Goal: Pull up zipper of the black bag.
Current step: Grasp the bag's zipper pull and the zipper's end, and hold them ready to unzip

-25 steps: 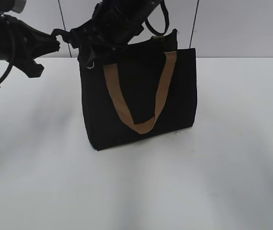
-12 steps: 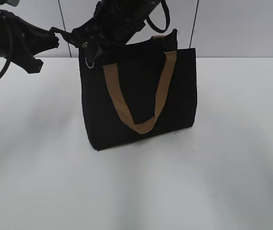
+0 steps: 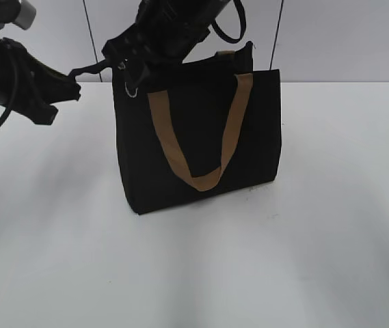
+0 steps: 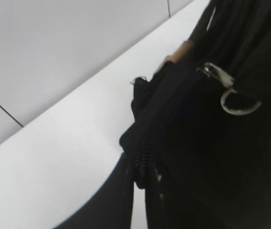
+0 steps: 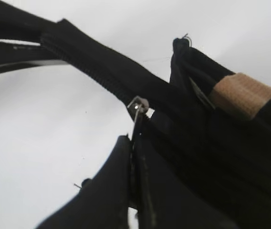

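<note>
Left hand [image 4: 142,162]: lower centre, fingers pinched on the zipper's [image 4: 149,129] black end tail
Silver ring [image 4: 237,102]: upper right, on black bag [image 4: 221,157]
Table [image 4: 64,157]: white, left

Both matte-black arms end in angular dark grippers, the left gripper [image 3: 71,76] trailing a looped black cable and topped by a grey cylindrical joint, the right gripper [image 3: 127,61] showing smooth, tapered black fingers [image 5: 114,191] with another black cable loop above.
</note>
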Robot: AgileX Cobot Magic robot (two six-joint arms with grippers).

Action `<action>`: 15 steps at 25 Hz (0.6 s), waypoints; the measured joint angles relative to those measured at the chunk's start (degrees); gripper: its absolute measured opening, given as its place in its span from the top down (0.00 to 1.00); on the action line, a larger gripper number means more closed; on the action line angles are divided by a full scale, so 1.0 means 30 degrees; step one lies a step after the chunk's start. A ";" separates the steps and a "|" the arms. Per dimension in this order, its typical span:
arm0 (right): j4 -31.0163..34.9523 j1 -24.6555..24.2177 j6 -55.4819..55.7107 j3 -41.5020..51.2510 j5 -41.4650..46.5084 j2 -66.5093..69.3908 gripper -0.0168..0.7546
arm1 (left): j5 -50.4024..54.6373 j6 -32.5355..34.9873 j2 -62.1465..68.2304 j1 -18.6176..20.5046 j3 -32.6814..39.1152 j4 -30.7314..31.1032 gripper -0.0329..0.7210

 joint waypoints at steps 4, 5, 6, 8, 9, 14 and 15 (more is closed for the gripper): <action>-0.0365 -0.0160 0.0263 0.0000 0.0645 -0.0015 0.98 | 0.1608 -0.5223 0.0000 -0.0017 0.0000 0.5729 0.92; -0.0385 -0.0235 0.0299 0.0000 0.0720 -0.0015 0.98 | 0.1849 -0.6388 0.0000 -0.0017 0.0000 0.6983 0.92; -0.0385 -0.0320 0.0313 0.0000 0.0765 -0.0020 0.98 | 0.1980 -0.7517 0.0000 -0.0017 0.0000 0.8213 0.92; -0.0366 -0.0480 0.0354 0.0000 0.0992 -0.0036 0.98 | 0.2160 -0.9523 0.0000 -0.0017 0.0000 1.0313 0.92; -0.0300 -0.0569 0.0354 0.0000 0.1079 -0.0061 0.98 | 0.2220 -1.0506 0.0000 -0.0017 0.0000 1.1254 0.92; -0.0171 -0.1003 0.0400 0.0000 0.1256 -0.0323 0.98 | 0.2526 -1.2808 -0.0017 0.0547 0.0000 1.3220 0.92; -0.0171 -0.1149 0.0400 0.0000 0.1374 -0.0366 0.98 | 0.2666 -1.2950 -0.0017 0.0698 0.0000 1.3352 0.92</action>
